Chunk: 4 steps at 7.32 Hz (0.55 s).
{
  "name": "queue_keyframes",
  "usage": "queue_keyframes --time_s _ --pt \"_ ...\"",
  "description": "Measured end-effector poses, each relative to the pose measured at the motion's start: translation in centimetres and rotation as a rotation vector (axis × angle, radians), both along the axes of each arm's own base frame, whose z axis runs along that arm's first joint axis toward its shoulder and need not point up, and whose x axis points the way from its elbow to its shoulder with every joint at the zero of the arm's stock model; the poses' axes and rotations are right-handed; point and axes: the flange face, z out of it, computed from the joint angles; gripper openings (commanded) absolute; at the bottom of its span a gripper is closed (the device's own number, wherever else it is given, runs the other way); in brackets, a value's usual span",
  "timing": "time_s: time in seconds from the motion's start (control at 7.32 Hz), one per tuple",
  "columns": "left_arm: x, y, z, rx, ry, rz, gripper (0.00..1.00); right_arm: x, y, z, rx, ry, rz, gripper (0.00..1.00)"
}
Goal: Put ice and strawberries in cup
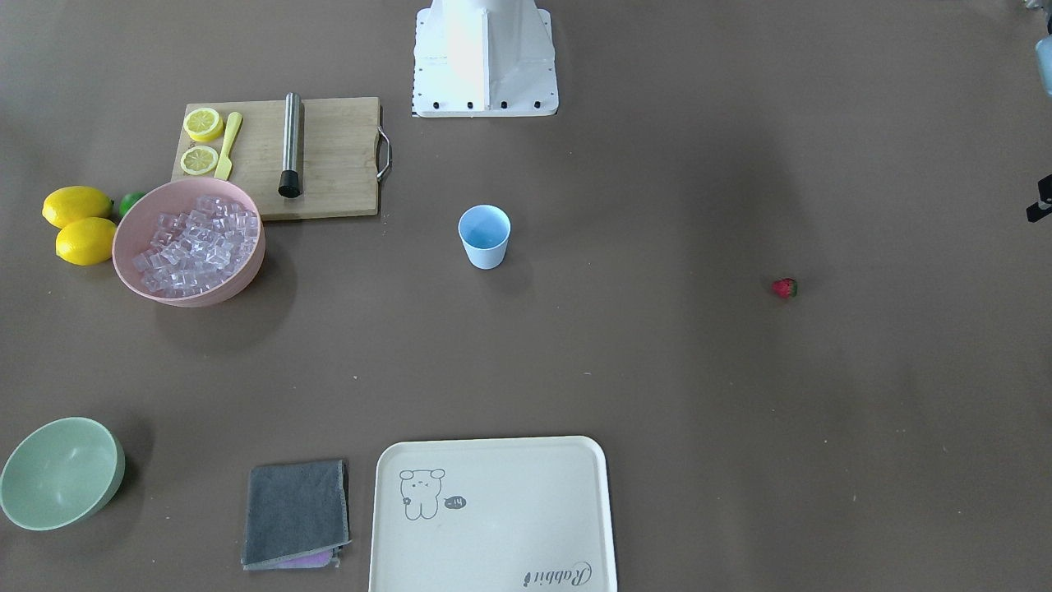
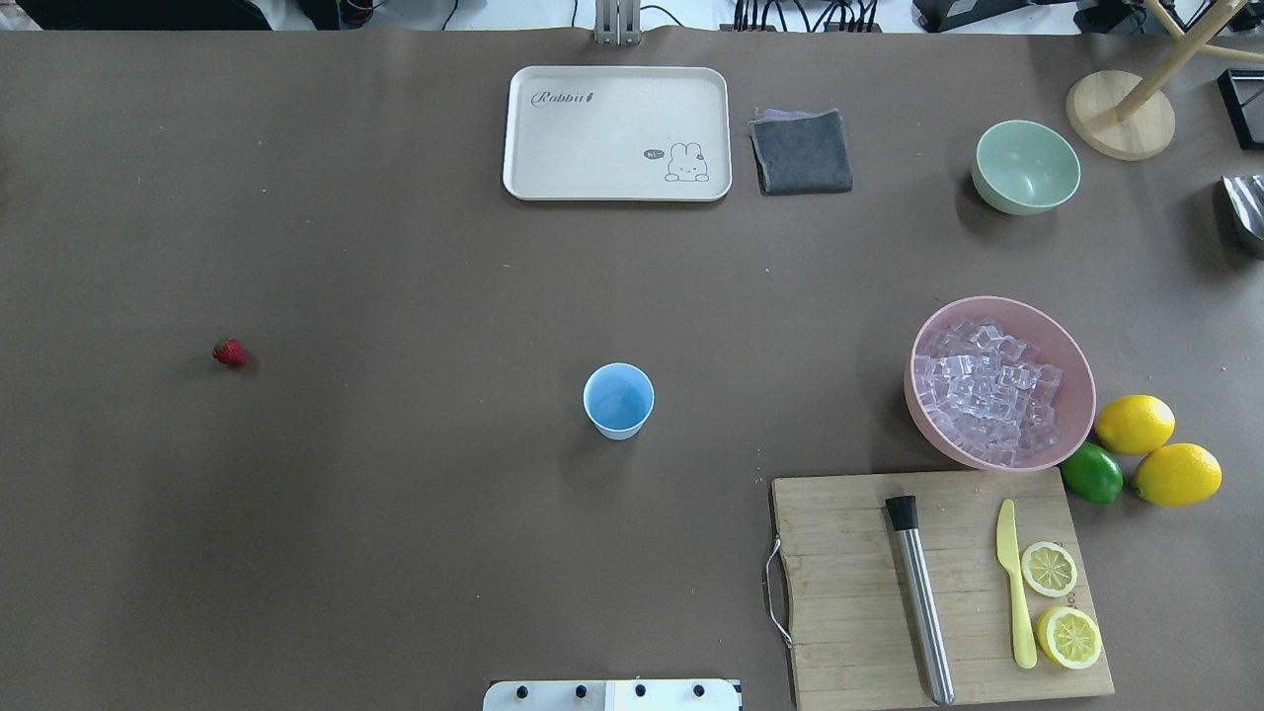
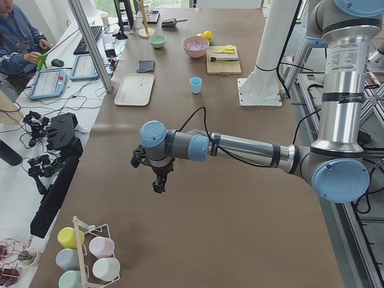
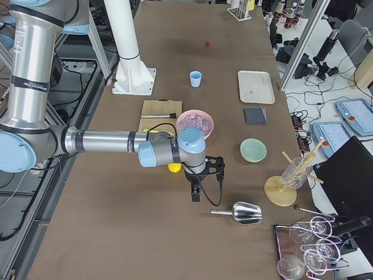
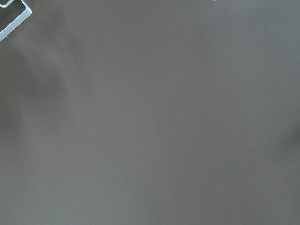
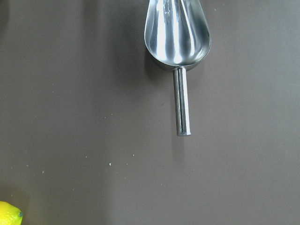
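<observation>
Left hand (image 3: pixel 158 183) and right hand (image 4: pixel 196 193) hover over the table (image 3: pixel 240 216); whether wide or narrow, cannot tell.

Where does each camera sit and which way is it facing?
Front-facing: across the table, looking steeply down at the cup; only the robot's base and a bit of the left arm show.
Overhead: above the robot's base, looking forward and down; only the base's edge shows.
Exterior left: table's left end, looking along it; left arm near.
Exterior right: table's right end; right arm near.
Left wrist: down on bare table; no robot parts.
Right wrist: down on the scoop; no robot parts.
Shared: front-facing and overhead both show the cup, the strawberry on opposite sides.
</observation>
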Motion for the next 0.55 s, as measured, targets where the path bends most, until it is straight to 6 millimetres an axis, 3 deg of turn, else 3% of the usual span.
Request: queue_keyframes --time_s 0.55 --pt "-0.09 0.45 -0.32 0.008 0.001 0.000 0.98 0.00 0.23 0.10 -0.001 -0.001 0.000 1.00"
